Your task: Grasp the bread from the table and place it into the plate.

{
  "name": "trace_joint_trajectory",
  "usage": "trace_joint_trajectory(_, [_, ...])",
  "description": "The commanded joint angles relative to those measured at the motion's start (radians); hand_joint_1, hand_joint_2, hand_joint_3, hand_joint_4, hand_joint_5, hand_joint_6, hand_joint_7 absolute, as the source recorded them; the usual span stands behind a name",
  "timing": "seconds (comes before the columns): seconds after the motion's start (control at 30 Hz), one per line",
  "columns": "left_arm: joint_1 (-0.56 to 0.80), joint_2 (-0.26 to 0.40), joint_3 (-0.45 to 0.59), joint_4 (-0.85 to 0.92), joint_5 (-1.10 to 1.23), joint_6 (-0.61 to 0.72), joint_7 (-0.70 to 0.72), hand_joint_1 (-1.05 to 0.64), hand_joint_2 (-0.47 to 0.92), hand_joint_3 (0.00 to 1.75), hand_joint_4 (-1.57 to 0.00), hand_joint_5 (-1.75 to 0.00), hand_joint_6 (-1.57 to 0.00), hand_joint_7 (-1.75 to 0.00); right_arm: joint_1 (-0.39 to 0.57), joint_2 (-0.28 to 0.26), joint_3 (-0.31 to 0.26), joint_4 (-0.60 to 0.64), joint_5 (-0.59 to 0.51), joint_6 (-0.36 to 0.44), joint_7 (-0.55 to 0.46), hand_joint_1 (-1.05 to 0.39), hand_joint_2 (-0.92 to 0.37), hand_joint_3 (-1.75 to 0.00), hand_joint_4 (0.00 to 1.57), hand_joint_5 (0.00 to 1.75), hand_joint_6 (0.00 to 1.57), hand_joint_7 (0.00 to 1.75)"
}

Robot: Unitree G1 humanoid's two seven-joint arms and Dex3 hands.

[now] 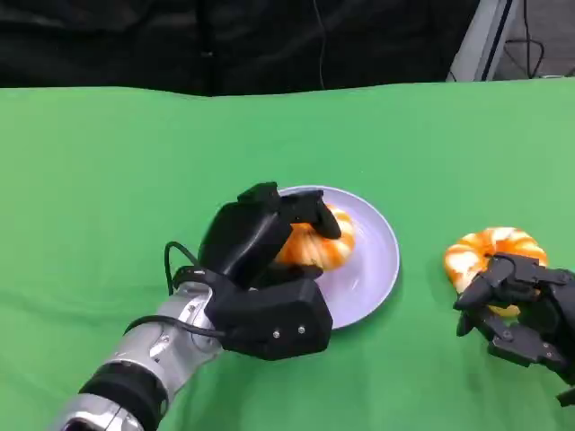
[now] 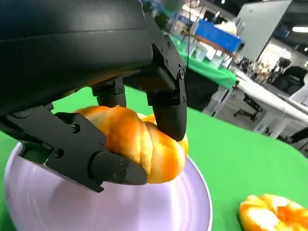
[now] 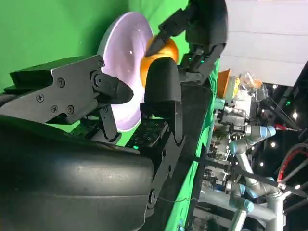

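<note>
My left hand (image 1: 260, 269) grips an orange twisted bread (image 1: 322, 248) over the lavender plate (image 1: 373, 269) in the middle of the green table. In the left wrist view the bread (image 2: 139, 144) is clamped between the fingers (image 2: 168, 113) just above the plate (image 2: 120, 209); I cannot tell whether it touches the plate. A second bread (image 1: 492, 253) lies on the cloth to the right. My right hand (image 1: 526, 310) sits at its near edge with fingers apart, holding nothing. The right wrist view shows the right hand (image 3: 144, 96), the plate (image 3: 122, 57) and the held bread (image 3: 161, 48) beyond.
The green cloth (image 1: 108, 180) covers the table, with open room at the left and back. The second bread (image 2: 272, 214) lies close beside the plate. A dark backdrop runs behind the table's far edge (image 1: 269, 88).
</note>
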Motion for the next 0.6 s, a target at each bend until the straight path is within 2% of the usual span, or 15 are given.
trace_joint_trajectory(0.03, [-0.028, 0.004, 0.001, 0.015, -0.015, -0.004, -0.022, -0.08, 0.85, 0.44, -0.58, -1.55, -0.88, -1.03, -0.005, -0.003, -0.006, -0.002, 0.014, -0.008, 0.001, 0.08, -0.78, -0.74, 0.84, 1.43, 0.87, 1.02])
trace_joint_trajectory(0.3, [-0.03, 0.004, -0.001, 0.021, -0.023, -0.013, -0.026, -0.13, 0.92, 0.2, -0.61, -1.29, -1.03, -0.47, -0.007, 0.001, -0.006, -0.005, 0.023, 0.001, 0.009, 0.08, -0.78, -0.73, 0.84, 1.42, 0.88, 1.01])
trace_joint_trajectory(0.37, [-0.03, 0.004, 0.0, 0.021, -0.025, -0.012, -0.028, -0.14, 0.92, 0.19, -0.61, -1.24, -1.04, -0.41, -0.008, 0.001, -0.006, -0.005, 0.023, 0.001, 0.009, 0.08, -0.78, -0.72, 0.84, 1.42, 0.88, 1.0])
trace_joint_trajectory(0.5, [-0.029, 0.006, -0.004, 0.024, -0.021, -0.014, -0.023, -0.19, 0.92, 0.14, -0.69, -0.92, -1.07, -0.21, -0.009, 0.002, -0.006, -0.003, 0.025, 0.001, 0.012, 0.09, -0.78, -0.72, 0.84, 1.42, 0.88, 0.99])
trace_joint_trajectory(0.6, [-0.034, 0.012, -0.016, 0.026, -0.006, -0.013, -0.018, -0.25, 0.92, 0.14, -0.71, -0.8, -1.07, -0.11, -0.009, -0.001, -0.006, -0.001, 0.016, -0.007, 0.001, 0.09, -0.78, -0.72, 0.84, 1.42, 0.89, 0.99])
